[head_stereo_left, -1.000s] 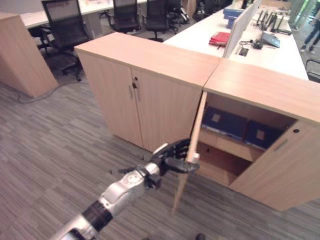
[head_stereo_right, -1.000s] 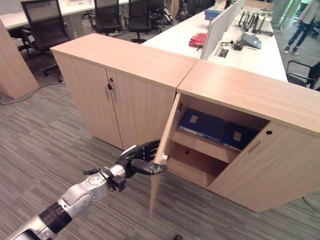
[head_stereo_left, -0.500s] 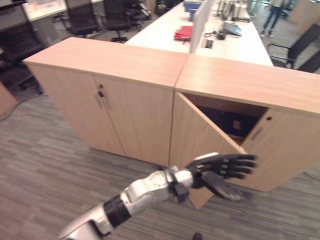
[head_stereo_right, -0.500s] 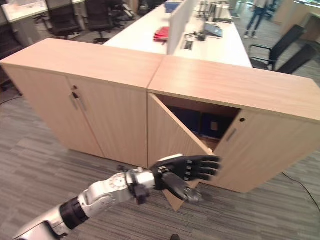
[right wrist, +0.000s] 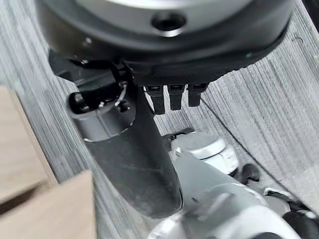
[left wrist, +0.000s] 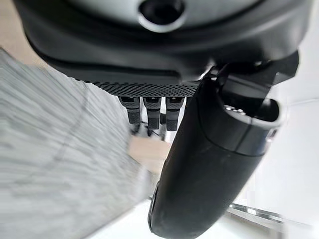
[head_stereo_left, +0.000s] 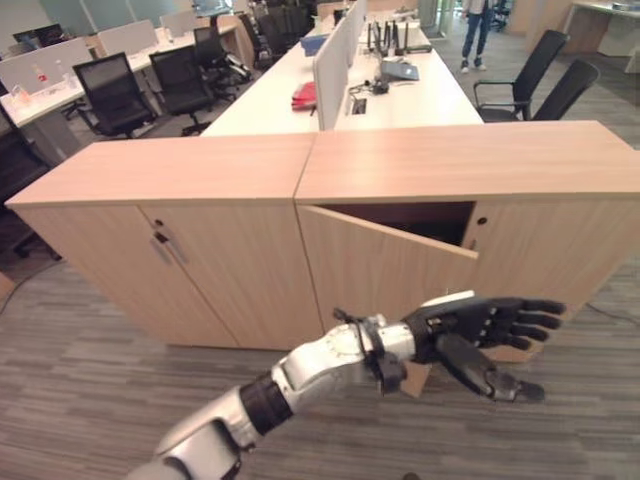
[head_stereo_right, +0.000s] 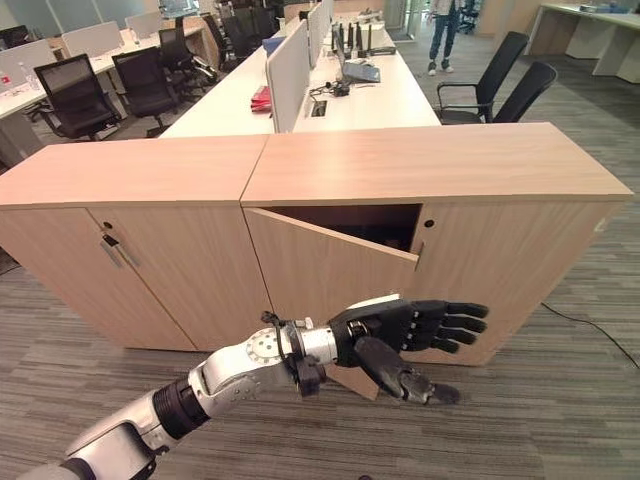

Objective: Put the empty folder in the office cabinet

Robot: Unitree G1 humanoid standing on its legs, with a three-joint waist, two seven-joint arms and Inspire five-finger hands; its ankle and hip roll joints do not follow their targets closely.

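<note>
The right-hand office cabinet (head_stereo_left: 470, 160) has its left door (head_stereo_left: 380, 265) standing slightly ajar, leaving a narrow dark gap (head_stereo_right: 365, 228) at the top. The inside is too dark to make out any folder. My left hand (head_stereo_left: 470, 325) hovers in front of the lower part of that door, open, with fingers stretched out toward the right and the thumb (left wrist: 209, 164) spread; it holds nothing. My right hand (right wrist: 169, 55) hangs above the grey carpet, open, fingers straight, nothing in it.
A matching cabinet (head_stereo_left: 150, 250) with shut doors adjoins on the left. Behind both run white desks (head_stereo_left: 400, 95) with a divider, a red item (head_stereo_left: 303, 95) and office chairs (head_stereo_left: 545, 75). A person (head_stereo_left: 480, 20) stands at the far back. Striped carpet lies in front.
The camera has swung round. The cabinet door has gone from wide open to almost closed. My left hand has let go of the door's edge and now stretches flat before it.
</note>
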